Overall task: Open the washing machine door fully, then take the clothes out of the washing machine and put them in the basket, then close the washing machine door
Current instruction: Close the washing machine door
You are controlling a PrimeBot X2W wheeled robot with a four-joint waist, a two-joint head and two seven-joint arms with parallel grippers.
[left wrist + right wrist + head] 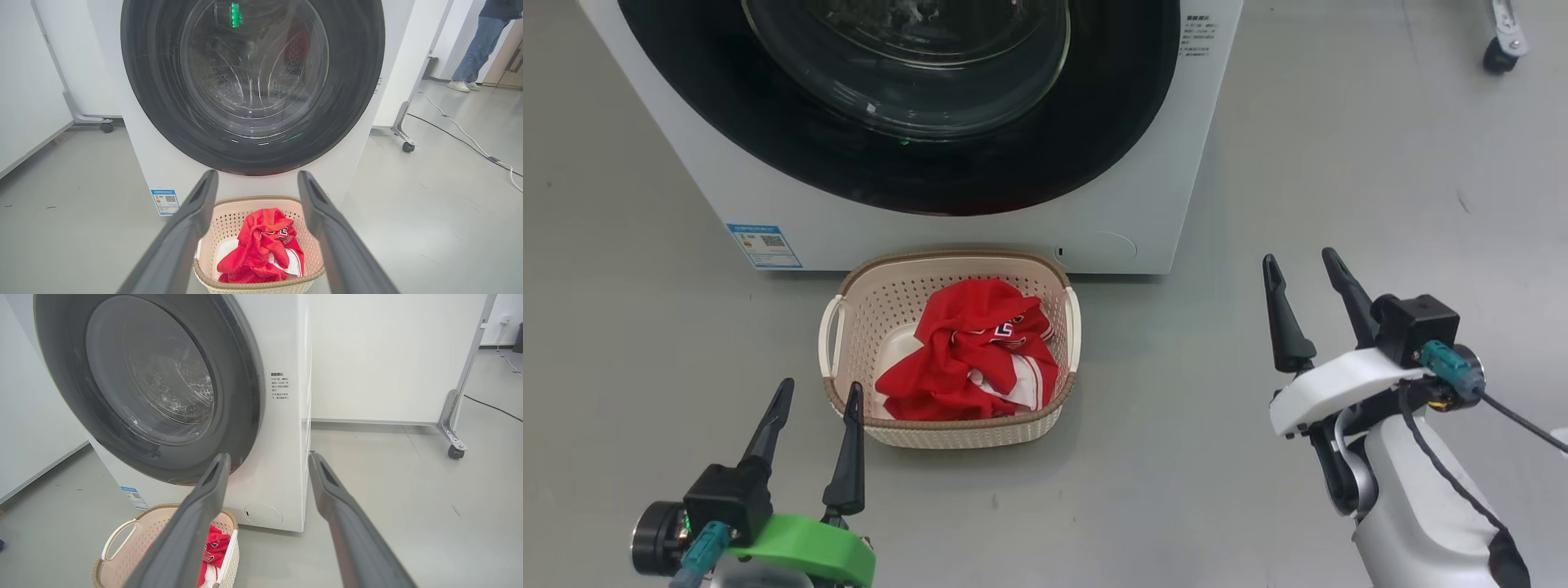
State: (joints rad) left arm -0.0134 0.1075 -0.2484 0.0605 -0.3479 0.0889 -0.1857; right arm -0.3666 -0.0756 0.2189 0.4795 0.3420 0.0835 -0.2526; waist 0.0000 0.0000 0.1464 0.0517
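Left hand (821, 385) hangs low over the floor with its two dark fingers spread wide and nothing between them. Right hand (1298, 257) hangs well apart from it, off to its far side, fingers also wide and empty.

Just ahead of the left hand, a little toward the right hand, the basket (947, 255) sits on the floor. The clothes (968, 359) are heaped inside it as a crumpled red bundle with white stripes and part of a white number. The left wrist view looks straight into the basket between that hand's fingers. The right wrist view catches it from the side, below and left of its fingers, showing both white handles and a scrap of red.

Just beyond the basket stands the washing machine (931, 237), its blue label (764, 245) ahead of the left hand. The washing machine door (1094, 122) lies closed, flat against the front. The left wrist view shows the perforated drum through the glass. The right wrist view adds a printed notice (280, 386) beside the door and a round cover (263, 514) low on the front.

Farthest off, past the machine, the left wrist view shows a person's legs (476, 49), a cable (461, 134) across the floor and a wheeled white panel (412, 61)
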